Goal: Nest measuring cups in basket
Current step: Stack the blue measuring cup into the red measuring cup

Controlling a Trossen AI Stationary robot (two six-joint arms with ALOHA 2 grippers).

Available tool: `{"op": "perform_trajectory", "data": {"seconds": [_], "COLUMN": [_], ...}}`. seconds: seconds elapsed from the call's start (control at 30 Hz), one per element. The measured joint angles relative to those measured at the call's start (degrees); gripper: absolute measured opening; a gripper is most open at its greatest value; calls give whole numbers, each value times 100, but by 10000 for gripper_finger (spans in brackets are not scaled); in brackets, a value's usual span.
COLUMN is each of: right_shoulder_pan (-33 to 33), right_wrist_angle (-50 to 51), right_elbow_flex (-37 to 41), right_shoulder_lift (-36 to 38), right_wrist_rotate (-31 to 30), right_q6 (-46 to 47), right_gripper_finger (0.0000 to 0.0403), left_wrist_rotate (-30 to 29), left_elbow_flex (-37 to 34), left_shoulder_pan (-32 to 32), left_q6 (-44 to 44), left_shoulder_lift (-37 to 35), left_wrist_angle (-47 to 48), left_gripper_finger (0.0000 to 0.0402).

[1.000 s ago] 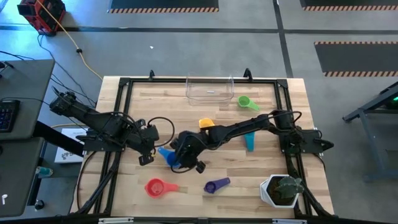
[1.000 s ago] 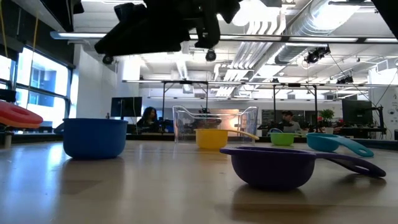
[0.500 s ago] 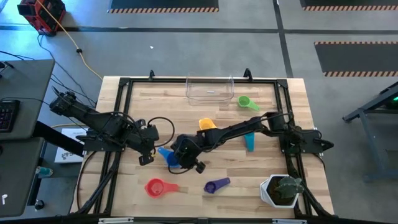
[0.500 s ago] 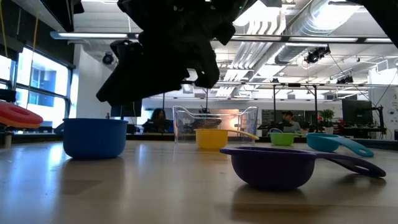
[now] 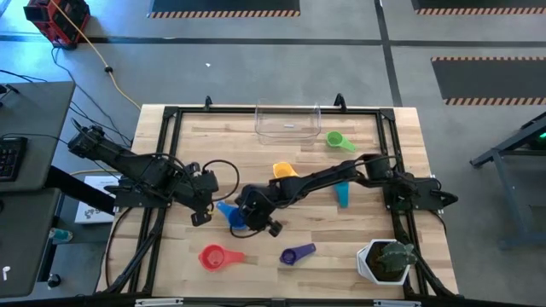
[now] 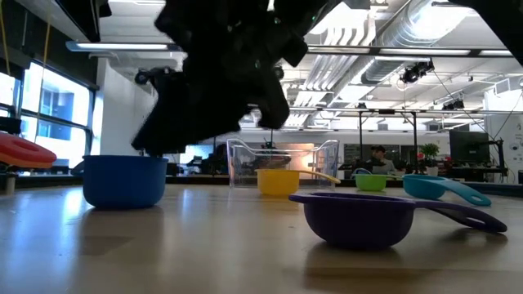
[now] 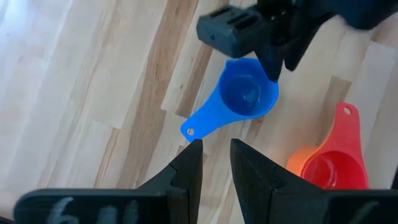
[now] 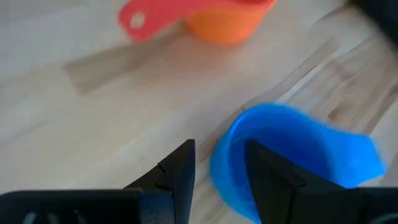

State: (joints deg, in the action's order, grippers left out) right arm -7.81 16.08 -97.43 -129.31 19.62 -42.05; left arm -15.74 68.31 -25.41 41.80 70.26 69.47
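Observation:
The blue measuring cup (image 5: 229,213) stands upright on the table's middle left, its handle (image 7: 198,124) pointing at my left gripper (image 7: 216,155). That gripper hovers open just short of the handle. My right gripper (image 8: 219,168) is open and low at the cup (image 8: 292,155). One of its fingers (image 8: 267,177) is over the bowl and the other (image 8: 177,171) is outside the wall. Orange-red (image 5: 213,256), purple (image 5: 297,253), yellow (image 5: 283,170), teal (image 5: 342,193) and green (image 5: 336,140) cups rest on their bases. The clear basket (image 5: 287,122) stands at the far edge. My right gripper stands astride the blue cup's wall (image 8: 219,163) on the side away from the handle, coming slanting down from the table's right. One finger is inside the bowl and one outside. Whether either finger touches the wall, I cannot tell. The cup stands on the table.
A white pot with a green plant (image 5: 386,260) stands at the near right corner. The black frame rails (image 5: 171,115) run along the table's edges. Bare wood lies between the blue cup and the basket, apart from the yellow cup.
My right gripper has sunk toward the blue cup, coming down from well above it to the height of its rim, tipping a little. The cup and the other things have stayed where they were.

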Motion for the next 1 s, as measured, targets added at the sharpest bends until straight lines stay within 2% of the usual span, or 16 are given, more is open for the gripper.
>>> {"op": "perform_trajectory", "data": {"seconds": [0.17, 0.43, 0.57, 0.73, 0.83, 1.0], "right_shoulder_pan": [0, 0, 0, -20, -91, -275], "right_wrist_angle": [21, -102, -151, -156, -209, -130], "right_elbow_flex": [7, 7, 7, 7, -8, -6], "right_shoulder_lift": [-139, -186, -186, -185, -159, -160], "right_wrist_rotate": [-333, -359, -363, -420, -767, -1415], "right_q6": [-43, -9, 116, 358, 446, 711], "right_gripper_finger": [129, 124, 94, 33, 12, 26], "left_wrist_rotate": [-10, -10, -10, -10, -8, -1], "left_elbow_flex": [1, 2, 2, 2, 2, 2], "left_shoulder_pan": [-2, -2, 0, -2, -4, -129], "left_q6": [0, 0, 0, 0, 19, 315], "left_shoulder_lift": [1, 2, 1, 1, 0, 0], "left_wrist_angle": [3, 2, 2, 2, 2, 4], "left_gripper_finger": [74, 74, 74, 74, 74, 74]}}
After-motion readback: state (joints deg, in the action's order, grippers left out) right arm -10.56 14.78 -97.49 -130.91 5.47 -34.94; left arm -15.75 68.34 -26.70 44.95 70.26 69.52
